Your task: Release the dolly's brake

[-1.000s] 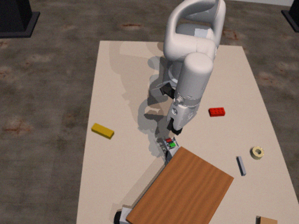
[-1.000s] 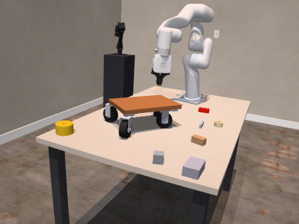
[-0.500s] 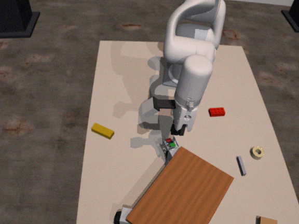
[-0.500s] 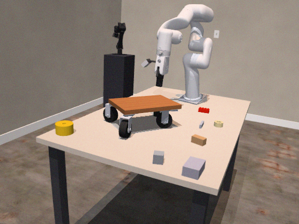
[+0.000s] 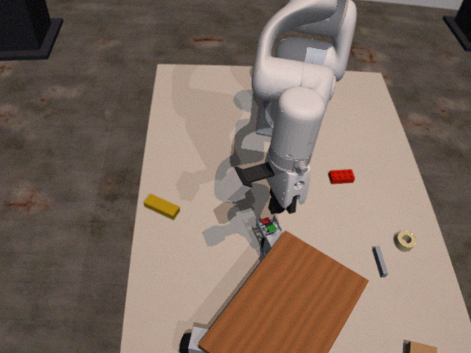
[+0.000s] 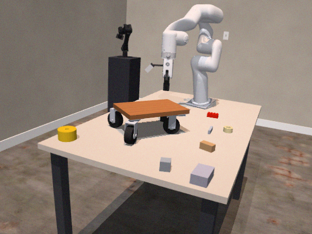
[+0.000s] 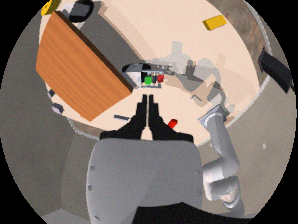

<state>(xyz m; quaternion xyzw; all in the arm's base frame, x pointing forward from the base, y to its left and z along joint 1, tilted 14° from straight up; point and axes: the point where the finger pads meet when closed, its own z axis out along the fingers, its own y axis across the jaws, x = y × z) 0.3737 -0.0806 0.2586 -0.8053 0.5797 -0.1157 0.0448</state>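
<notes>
The dolly (image 5: 286, 294) has a brown wooden deck on black caster wheels and stands on the beige table; it also shows in the side view (image 6: 150, 108) and the wrist view (image 7: 73, 63). At its far corner sits the caster's brake pedal (image 5: 268, 225), with a red end away from the deck and a green end nearer to it. The wrist view shows the pedal (image 7: 153, 80) just beyond the fingertips. My gripper (image 5: 283, 207) is shut and empty, pointing down, hovering above the table just behind the pedal; it also shows in the side view (image 6: 166, 85) and the wrist view (image 7: 149, 106).
A red brick (image 5: 341, 176), a yellow bar (image 5: 161, 206), a cream ring (image 5: 405, 239) and a small grey bar (image 5: 379, 261) lie on the table. A yellow cylinder (image 6: 66, 133), a tan block (image 6: 207, 145) and two grey cubes (image 6: 201, 174) sit near the front edge.
</notes>
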